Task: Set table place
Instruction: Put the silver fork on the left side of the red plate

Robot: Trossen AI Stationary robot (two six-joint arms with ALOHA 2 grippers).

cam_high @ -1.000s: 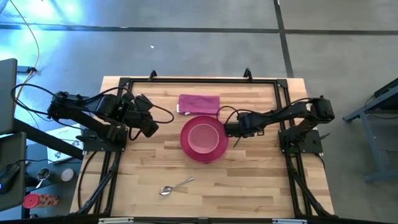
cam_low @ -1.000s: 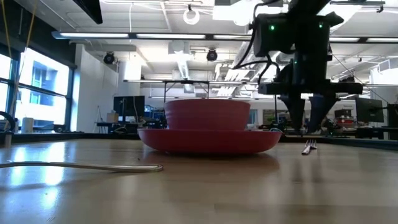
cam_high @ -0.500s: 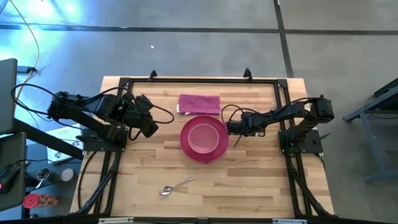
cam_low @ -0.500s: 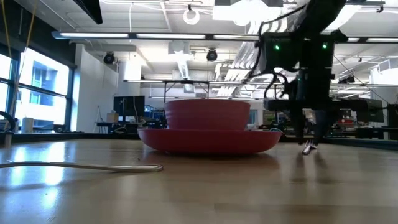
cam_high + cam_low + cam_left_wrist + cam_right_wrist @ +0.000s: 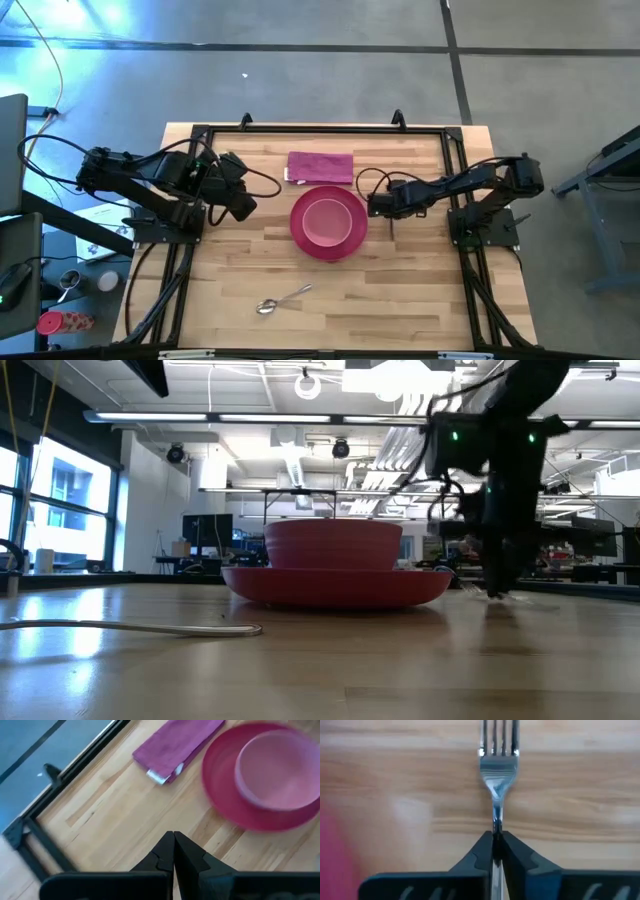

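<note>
The pink bowl sits in the large pink plate at the table's middle. The folded magenta napkin lies flat beyond them. The spoon lies near the front edge. My right gripper is just right of the plate, shut on the silver fork; it also shows in the low view. My left gripper is shut and empty, left of the plate; the left wrist view shows its fingertips closed. My right gripper pinches the fork's thin handle between its two fingers, just behind the fork's head. The fingers come down from above. The tines stick out past the fingertips over the wood. I cannot tell whether the fork is clear of the table.
The wooden table is edged by a black rail frame. Bare wood lies right of the plate and along the front around the spoon. Cables trail from both arms.
My right gripper has come down on the fork that lay right of the plate and has shut on its handle. It has then shifted a little toward the table's right edge, away from the plate. My left arm has kept still.
</note>
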